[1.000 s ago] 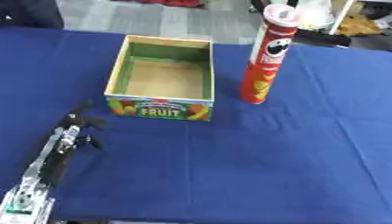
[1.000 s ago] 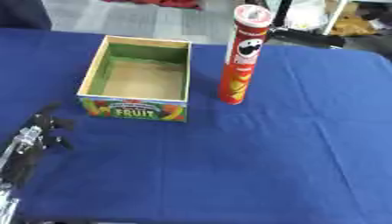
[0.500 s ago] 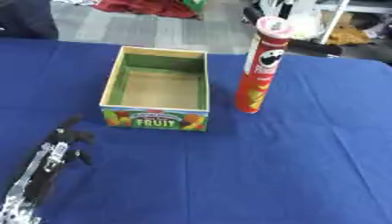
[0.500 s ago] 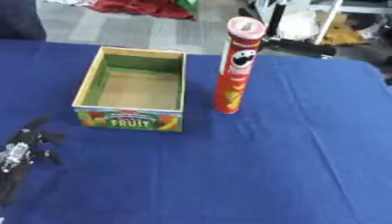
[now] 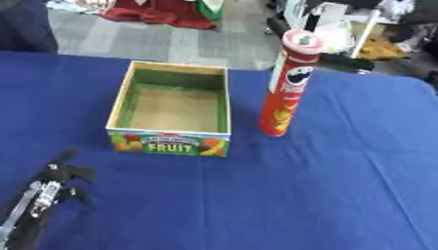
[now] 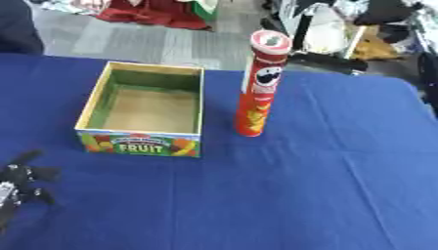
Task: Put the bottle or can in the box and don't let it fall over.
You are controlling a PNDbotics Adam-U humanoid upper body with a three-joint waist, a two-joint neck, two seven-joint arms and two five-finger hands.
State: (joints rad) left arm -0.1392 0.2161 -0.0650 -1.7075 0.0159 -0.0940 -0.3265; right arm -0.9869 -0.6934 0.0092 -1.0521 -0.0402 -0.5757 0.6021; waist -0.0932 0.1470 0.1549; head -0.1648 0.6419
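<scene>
Looking like only the camera's tilting; the can (image 5: 288, 85) is standing untouched right of the box (image 5: 171, 141), left hand (image 5: 53, 181) resting relaxed near the desk's lower-left corner, nothing's started.

An open cardboard box (image 6: 142, 115), marked FRUIT on its front panel, is placed on a blue tablecloth (image 6: 299, 185). Its interior is seen to be empty. A tall red can (image 6: 257, 86) is stood upright just beside the box's right wall. The left hand (image 6: 19, 178) is shown at the lower left edge, fingers spread.
</scene>
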